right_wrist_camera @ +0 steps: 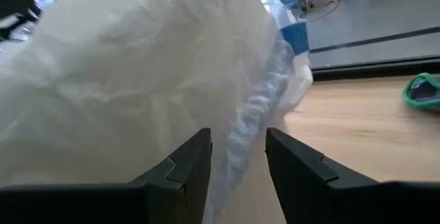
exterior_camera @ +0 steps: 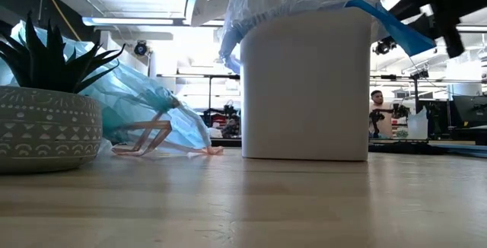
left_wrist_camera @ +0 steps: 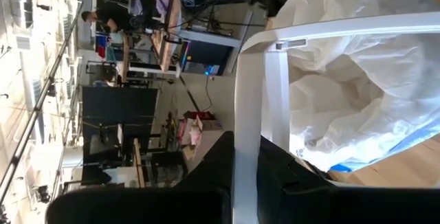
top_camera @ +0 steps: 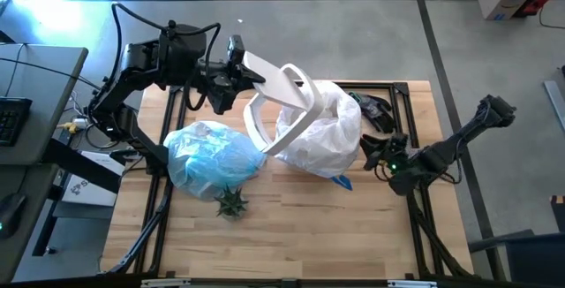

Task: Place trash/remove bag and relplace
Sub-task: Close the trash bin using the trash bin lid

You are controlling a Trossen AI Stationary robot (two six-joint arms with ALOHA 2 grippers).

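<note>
A white liner bag (top_camera: 322, 133) billows over the white bin (exterior_camera: 306, 84), its blue tie (exterior_camera: 388, 23) hanging at the rim. Above the bin, the left gripper (top_camera: 231, 74) is clamped tight on a white bin frame (top_camera: 282, 107), holding it tilted. Beside the bin lies a filled light-blue bag (top_camera: 212, 158), with a potted plant (top_camera: 232, 201) just in front. On the bin's other side, the right gripper (right_wrist_camera: 237, 159) has its fingers (right_wrist_camera: 189, 162) partly apart, just short of the white liner.
</note>
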